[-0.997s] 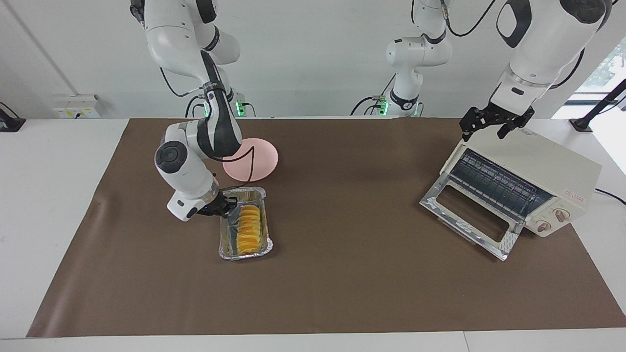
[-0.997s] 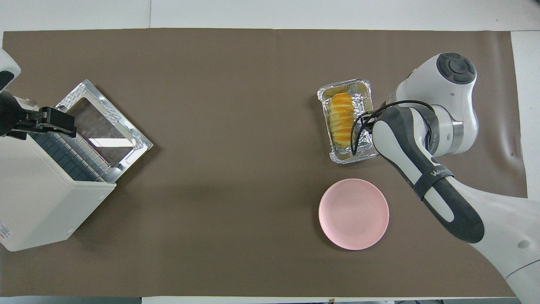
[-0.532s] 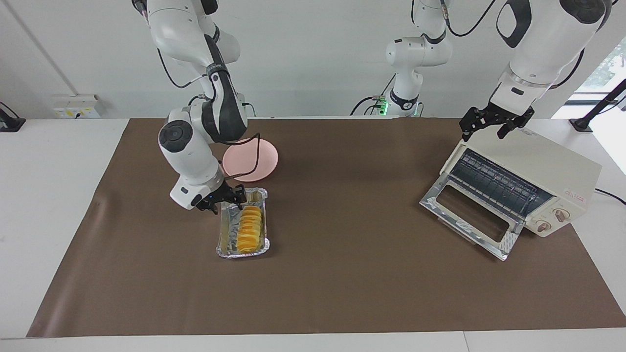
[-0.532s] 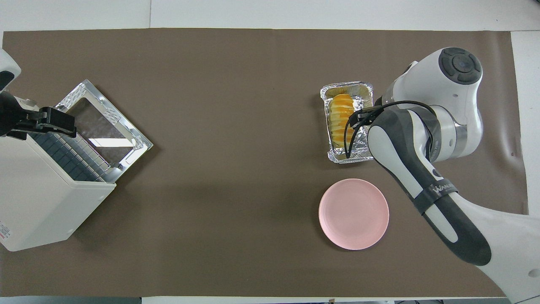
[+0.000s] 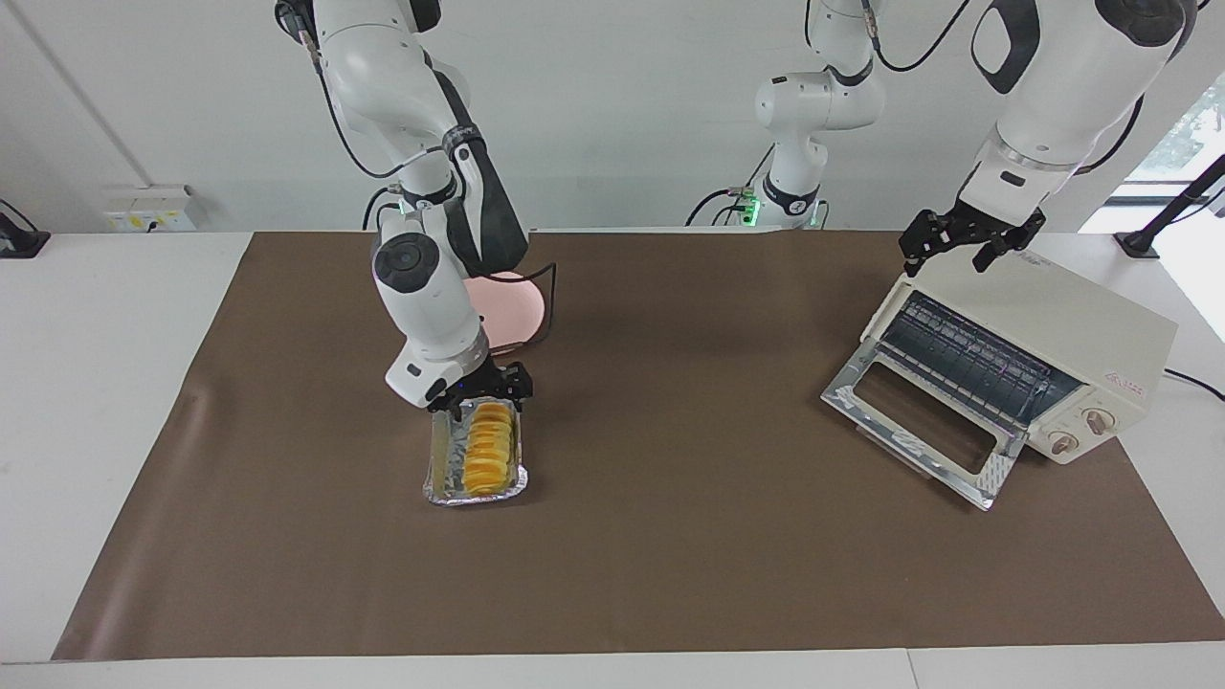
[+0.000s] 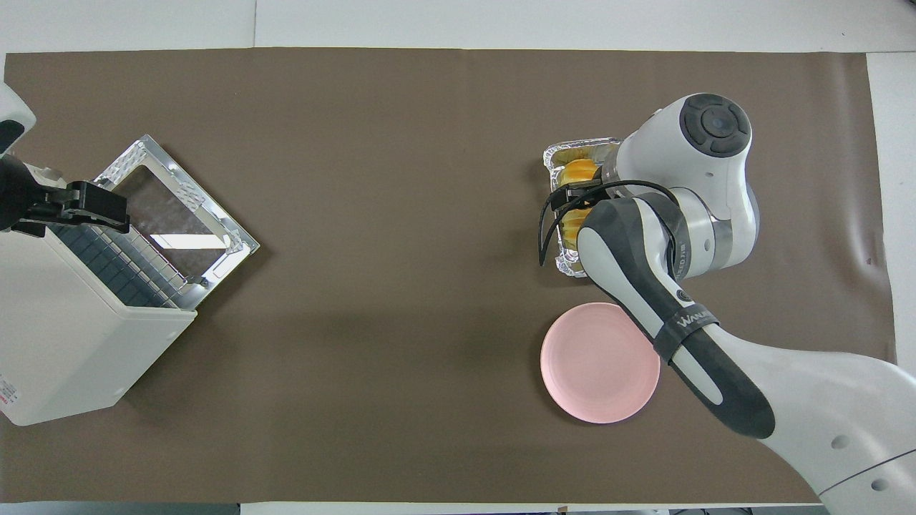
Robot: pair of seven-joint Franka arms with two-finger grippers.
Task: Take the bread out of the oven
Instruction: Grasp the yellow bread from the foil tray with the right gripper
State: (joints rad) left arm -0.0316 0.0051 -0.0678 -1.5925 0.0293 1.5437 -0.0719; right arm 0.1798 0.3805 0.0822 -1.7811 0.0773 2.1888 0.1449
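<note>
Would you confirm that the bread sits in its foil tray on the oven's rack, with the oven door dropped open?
Not quite. The facing view shows the bread in its foil tray on the brown mat beside the pink plate, under the right gripper. The oven door is indeed dropped open.

Over the last second the right gripper (image 5: 483,390) has let go of the foil tray (image 5: 435,469) and spread its fingers. It has risen from the tray's side wall and shifted over the tray's middle — above the bread (image 5: 486,445). The right arm's elbow has swung upward, now covering more of the pink plate (image 5: 522,311).
</note>
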